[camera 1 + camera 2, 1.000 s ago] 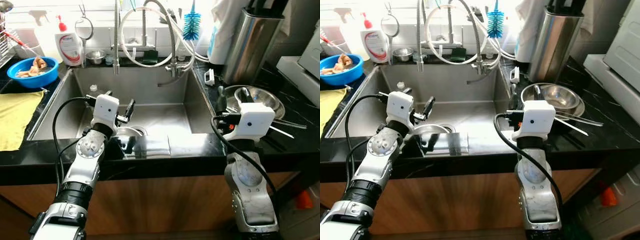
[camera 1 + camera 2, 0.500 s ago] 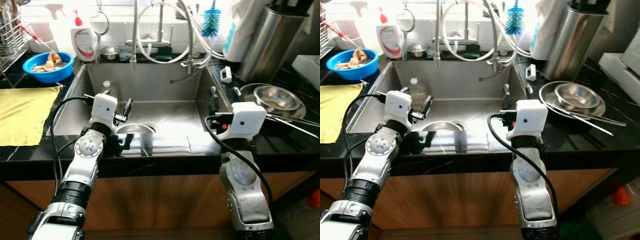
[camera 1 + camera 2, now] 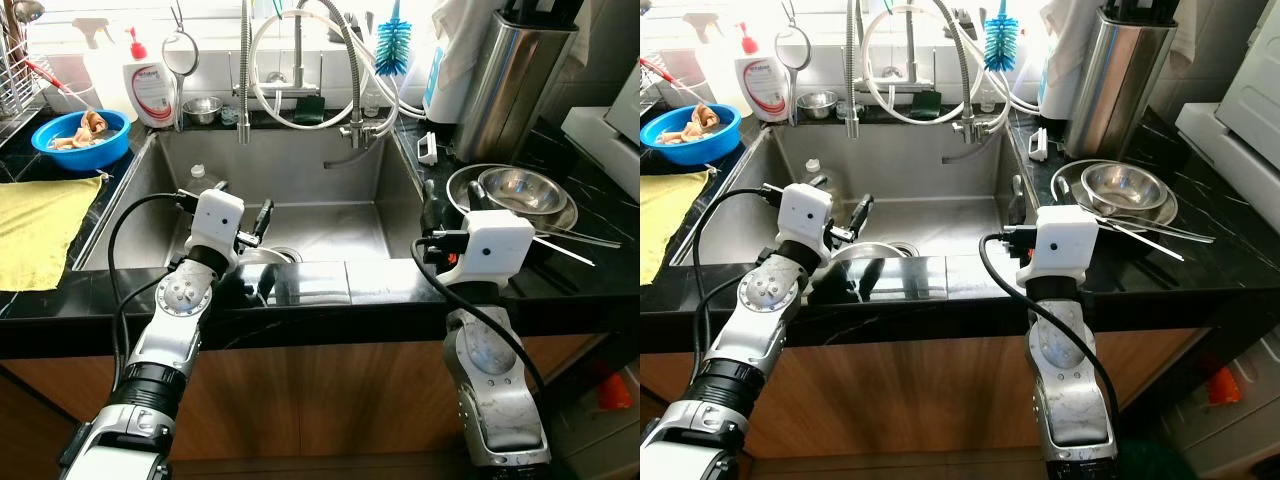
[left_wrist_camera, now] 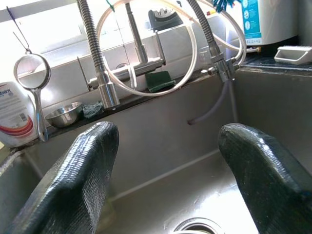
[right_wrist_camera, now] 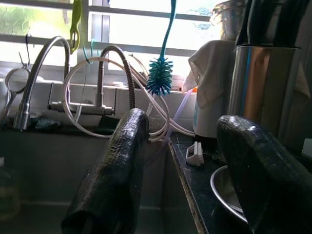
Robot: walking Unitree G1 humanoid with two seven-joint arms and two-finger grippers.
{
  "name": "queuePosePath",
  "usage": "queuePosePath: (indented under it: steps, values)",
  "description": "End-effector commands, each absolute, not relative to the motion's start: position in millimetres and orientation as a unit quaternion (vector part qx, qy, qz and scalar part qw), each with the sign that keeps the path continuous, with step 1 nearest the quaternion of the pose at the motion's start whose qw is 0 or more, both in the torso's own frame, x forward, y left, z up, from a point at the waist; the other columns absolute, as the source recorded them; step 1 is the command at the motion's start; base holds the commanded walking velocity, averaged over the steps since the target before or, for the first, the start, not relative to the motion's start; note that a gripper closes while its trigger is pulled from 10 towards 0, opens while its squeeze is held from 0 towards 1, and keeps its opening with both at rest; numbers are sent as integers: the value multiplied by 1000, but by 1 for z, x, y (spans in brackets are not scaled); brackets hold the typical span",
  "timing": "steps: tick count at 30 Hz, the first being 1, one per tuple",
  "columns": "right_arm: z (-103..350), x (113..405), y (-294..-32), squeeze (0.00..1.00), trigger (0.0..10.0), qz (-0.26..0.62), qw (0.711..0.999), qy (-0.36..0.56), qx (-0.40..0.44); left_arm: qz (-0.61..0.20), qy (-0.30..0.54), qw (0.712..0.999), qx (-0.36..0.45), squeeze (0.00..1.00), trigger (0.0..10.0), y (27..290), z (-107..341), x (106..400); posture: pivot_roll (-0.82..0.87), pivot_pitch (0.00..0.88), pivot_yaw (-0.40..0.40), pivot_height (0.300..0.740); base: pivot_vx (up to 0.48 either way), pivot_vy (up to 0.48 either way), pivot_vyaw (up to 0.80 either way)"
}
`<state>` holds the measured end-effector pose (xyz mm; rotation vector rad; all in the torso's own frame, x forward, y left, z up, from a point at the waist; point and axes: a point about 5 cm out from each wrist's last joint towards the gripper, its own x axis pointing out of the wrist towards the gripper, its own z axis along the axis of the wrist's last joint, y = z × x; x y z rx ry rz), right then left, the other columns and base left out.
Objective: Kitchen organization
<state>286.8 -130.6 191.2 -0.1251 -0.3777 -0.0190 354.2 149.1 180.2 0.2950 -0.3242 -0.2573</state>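
A humanoid robot stands at a kitchen sink (image 3: 300,215), both arms raised over the front edge of the black stone desk (image 3: 60,295). The left tool (image 4: 165,180) hangs above the steel basin near the drain (image 3: 283,256), its two black fingers spread wide with nothing between them. The right tool (image 5: 183,170) is held over the basin's right rim, fingers likewise parted and empty, pointing toward the spring-neck faucet (image 3: 345,75) and a blue bottle brush (image 3: 390,45) at the window.

On the desk to the right sits a steel bowl (image 3: 525,188) nested in a shallow steel dish, with long metal rods (possibly chopsticks; too thin to tell) lying across the rim. Behind it stands a tall steel canister (image 3: 510,85). A small white clip-like item (image 3: 427,148) lies by the sink's back right corner.

To the left, a yellow cloth (image 3: 35,230) is spread on the desk, and beyond it a blue bowl (image 3: 80,140) holds pale scraps. A dish soap bottle (image 3: 150,85) with a red pump, a hanging strainer (image 3: 180,50) and a small steel cup (image 3: 203,108) line the ledge behind the basin.
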Motion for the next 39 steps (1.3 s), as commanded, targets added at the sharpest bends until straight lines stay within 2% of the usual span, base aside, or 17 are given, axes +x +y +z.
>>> queuePosePath:
  steps: [1,9,15,35,39]
  values:
    - [187,288,-129,0,10000,-4,982,-175,-76,-129,-164,967,149,0,10000,148,182,354,71,0,-9,740,0,0,0]
    - [183,290,-130,0,10000,-10,986,-158,-42,-130,-162,966,152,0,10000,148,182,354,69,0,-8,740,0,0,0]
    - [185,292,-128,0,10000,0,984,-164,-75,-132,-165,966,150,0,10000,146,182,353,70,0,-11,740,0,0,395]
    - [188,290,-133,0,10000,-13,983,-172,-58,-127,-169,966,147,0,10000,147,181,351,65,0,-15,740,258,0,0]
    - [188,289,-133,0,10000,-13,983,-173,-58,-125,-174,966,146,0,10000,147,182,351,66,0,-16,740,0,0,0]
